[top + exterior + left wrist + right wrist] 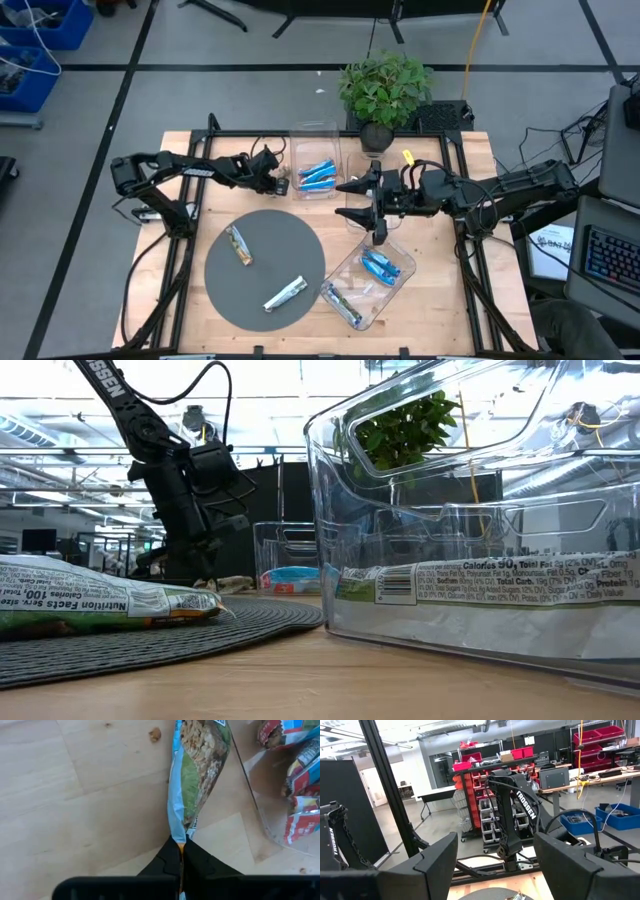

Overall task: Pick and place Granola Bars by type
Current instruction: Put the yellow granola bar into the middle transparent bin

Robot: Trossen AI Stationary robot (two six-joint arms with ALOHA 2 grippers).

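Left gripper (179,851) has its fingers pinched tight on the crimped end seam of a granola bar (197,780) lying on the wood table (75,795) beside the clear bin (260,820), looks light, crinkly and slippery, so that flat seam seems the safest hold.

the table (470,300) is pale, matt wood with visible grain. on it the round mat (265,265) looks grey, woven and ribbed. beside the mat, the bins (372,290) are clear, glossy plastic. the granola bars (197,780) wear shiny, crinkled foil wrappers.
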